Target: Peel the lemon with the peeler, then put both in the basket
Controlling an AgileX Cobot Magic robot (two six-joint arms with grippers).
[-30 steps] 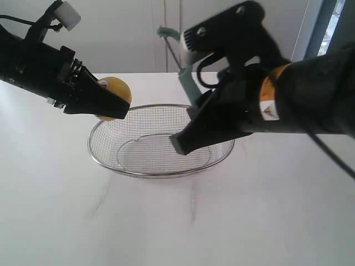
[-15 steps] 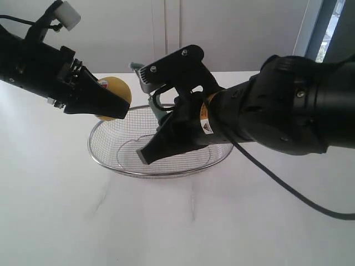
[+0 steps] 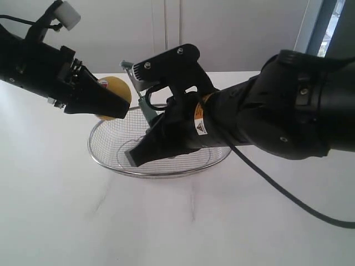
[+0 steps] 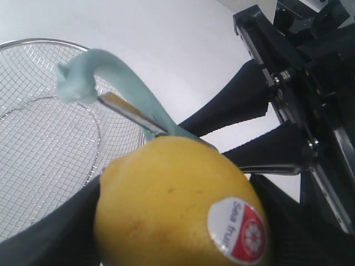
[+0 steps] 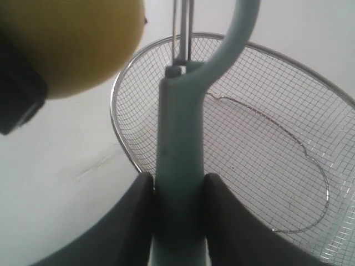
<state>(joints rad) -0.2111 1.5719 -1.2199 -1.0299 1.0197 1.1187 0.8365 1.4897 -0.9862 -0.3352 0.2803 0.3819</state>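
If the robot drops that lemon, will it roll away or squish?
The lemon looks round and smooth, so it would probably roll. It looks undented in the left gripper, so it is likely firm. The basket has sloping walls that might catch it.

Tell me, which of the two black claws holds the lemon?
The left gripper, clamped on the lemon; the right gripper holds the teal peeler instead.

A round red-and-white sticker [image 4: 238,230] on the skin of the lemon [image 4: 166,205] reads "Sea fruit", next to a citrus-slice emblem. On the right arm [image 3: 288,111] a small white label [image 3: 199,126] carries a warning triangle, but its print is too small to read.
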